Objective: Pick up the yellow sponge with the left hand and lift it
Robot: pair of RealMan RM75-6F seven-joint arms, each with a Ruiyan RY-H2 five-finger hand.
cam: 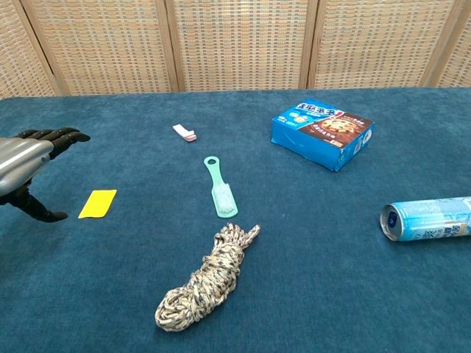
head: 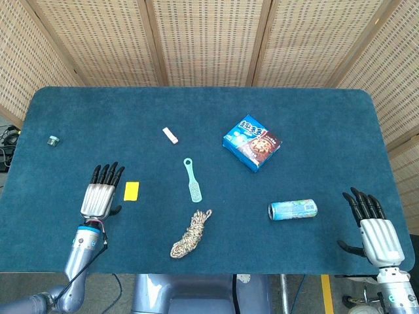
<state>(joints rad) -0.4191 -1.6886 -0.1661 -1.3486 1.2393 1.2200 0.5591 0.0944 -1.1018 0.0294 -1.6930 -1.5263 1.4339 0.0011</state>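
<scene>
The yellow sponge [head: 131,190] [cam: 98,204] lies flat on the blue table, left of centre. My left hand [head: 101,195] [cam: 29,165] hovers just to the sponge's left, fingers straight and apart, thumb pointing toward the sponge, holding nothing. At the table's near right corner is my right hand [head: 374,231], also with its fingers spread and nothing in it; the chest view does not show it.
A green brush [head: 192,180] and a coiled rope [head: 190,233] lie right of the sponge. A small pink-white piece [head: 170,135], a blue biscuit box [head: 251,142], a lying can [head: 292,209] and a small metal nut [head: 53,139] are spread around the table [head: 131,111].
</scene>
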